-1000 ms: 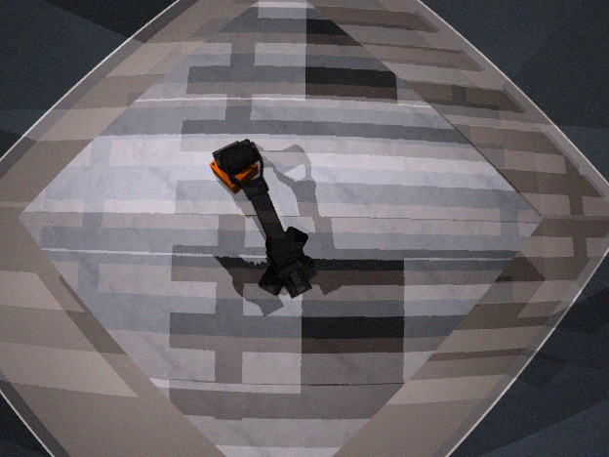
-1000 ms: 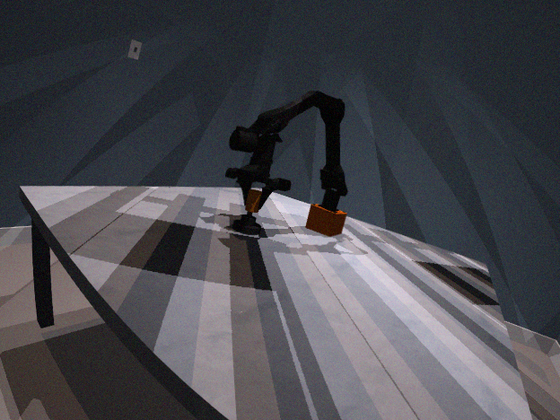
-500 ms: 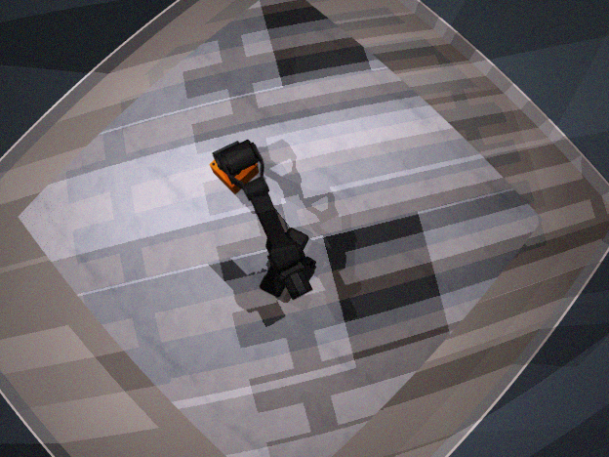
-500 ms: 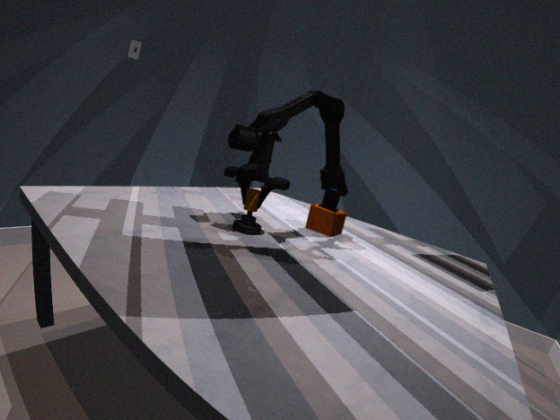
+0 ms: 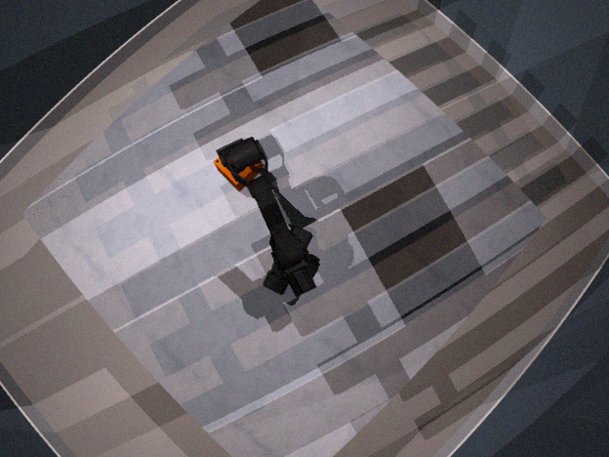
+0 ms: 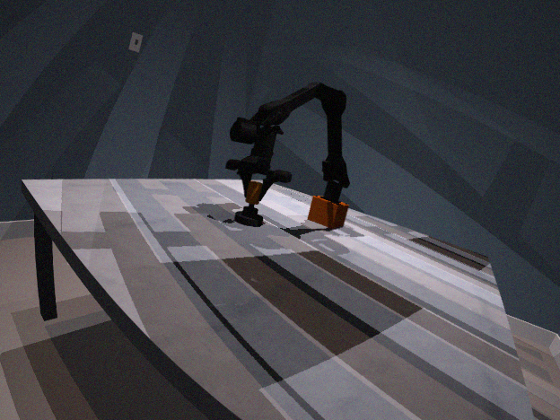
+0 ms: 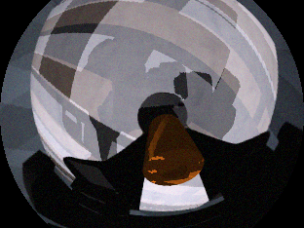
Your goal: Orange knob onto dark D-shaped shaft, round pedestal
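The orange knob (image 6: 254,192) (image 7: 171,151) is between the fingers of my gripper (image 6: 253,197) (image 7: 166,133), which is shut on it. In the exterior view the knob leans slightly. The round dark pedestal (image 6: 249,219) (image 7: 162,100) stands on the table under the knob. Its dark shaft (image 6: 250,209) rises to the knob's lower end. The knob is at the shaft's top, well above the pedestal's base; I cannot tell whether they touch. The shaft's flat side and the knob's hole are hidden. In the top view the arm hides the knob and pedestal.
The arm's orange base block (image 5: 239,180) (image 6: 326,212) stands on the table (image 5: 186,344) (image 6: 406,375), to the right of the pedestal in the exterior view. Patchy light and dark bands and the arm's shadow lie across the tabletop.
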You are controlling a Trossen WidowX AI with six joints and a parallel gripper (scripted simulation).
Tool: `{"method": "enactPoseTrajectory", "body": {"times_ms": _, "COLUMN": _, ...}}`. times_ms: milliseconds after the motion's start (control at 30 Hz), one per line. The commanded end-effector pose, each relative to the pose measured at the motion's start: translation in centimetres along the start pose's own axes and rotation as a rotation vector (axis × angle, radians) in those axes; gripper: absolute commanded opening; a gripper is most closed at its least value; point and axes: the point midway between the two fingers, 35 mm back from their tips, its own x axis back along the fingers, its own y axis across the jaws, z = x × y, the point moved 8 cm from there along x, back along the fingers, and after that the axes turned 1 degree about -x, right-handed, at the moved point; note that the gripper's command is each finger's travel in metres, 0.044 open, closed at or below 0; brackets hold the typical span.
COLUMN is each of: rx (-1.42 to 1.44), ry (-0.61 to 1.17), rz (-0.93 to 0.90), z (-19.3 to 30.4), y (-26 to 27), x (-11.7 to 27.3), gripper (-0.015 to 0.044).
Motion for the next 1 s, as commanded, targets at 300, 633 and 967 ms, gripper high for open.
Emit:
{"method": "enactPoseTrajectory", "body": {"times_ms": 300, "rx": 0.014, "ry": 0.000, "rz": 0.004, "z": 0.32, "y": 0.20, "x": 0.46, "gripper": 0.0000}}
{"method": "enactPoseTrajectory", "body": {"times_ms": 633, "rx": 0.215, "ry": 0.001, "rz": 0.004, "z": 0.27, "y": 0.17, "x": 0.66, "gripper": 0.0000}}
{"method": "enactPoseTrajectory", "body": {"times_ms": 967, "rx": 0.215, "ry": 0.000, "rz": 0.005, "z": -0.21, "y": -0.17, "x": 0.52, "gripper": 0.0000}}
